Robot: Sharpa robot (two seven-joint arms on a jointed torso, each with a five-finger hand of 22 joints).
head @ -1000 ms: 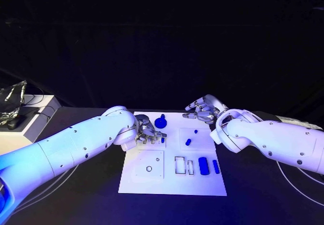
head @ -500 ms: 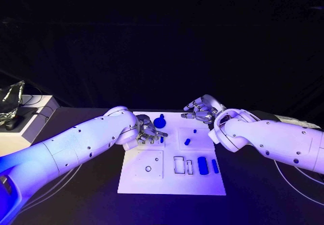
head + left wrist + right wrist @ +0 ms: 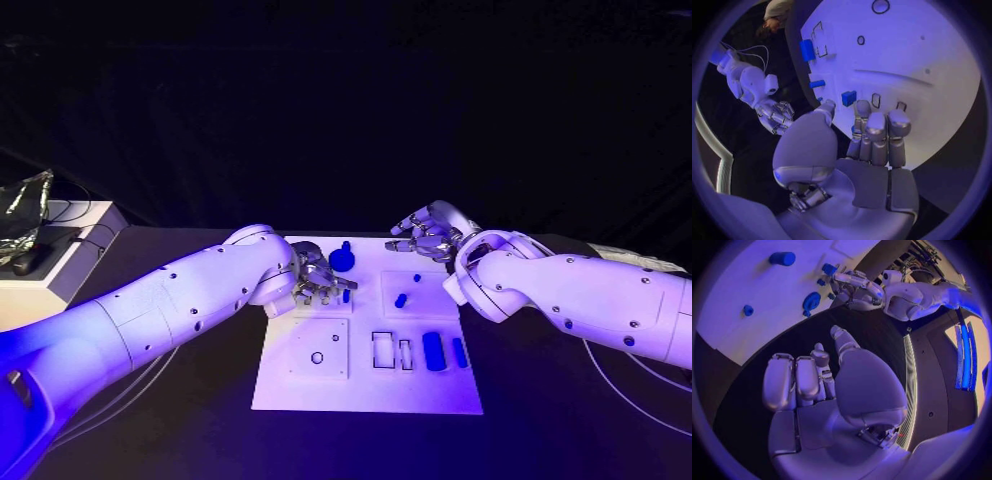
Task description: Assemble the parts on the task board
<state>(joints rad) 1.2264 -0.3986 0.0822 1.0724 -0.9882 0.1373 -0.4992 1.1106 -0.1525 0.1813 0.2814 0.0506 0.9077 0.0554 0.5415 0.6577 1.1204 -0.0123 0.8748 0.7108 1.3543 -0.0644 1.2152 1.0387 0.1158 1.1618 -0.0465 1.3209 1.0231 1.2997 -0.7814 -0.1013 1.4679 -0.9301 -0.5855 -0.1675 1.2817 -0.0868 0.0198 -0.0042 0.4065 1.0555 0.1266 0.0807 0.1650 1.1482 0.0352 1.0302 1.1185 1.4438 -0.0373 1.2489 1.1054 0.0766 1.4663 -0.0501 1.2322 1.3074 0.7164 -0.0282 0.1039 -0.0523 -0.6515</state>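
The white task board lies mid-table. My left hand hovers low over its far-left part with fingers curled down; a small blue block sits just beyond its fingertips, and I cannot tell whether anything is pinched. My right hand hangs at the board's far edge, fingers loosely bent, nothing in it. A round blue knob stands between the hands. A small blue piece lies mid-board. A long blue bar and a narrower one lie at the right.
A white box with cables and a dark device stands at the table's far left. Empty rectangular slots and a round hole mark the board's near half. Black table surrounds the board.
My right hand has edged slightly toward the left along the board's far edge. The left hand stays almost where it was, beside the small blue block.
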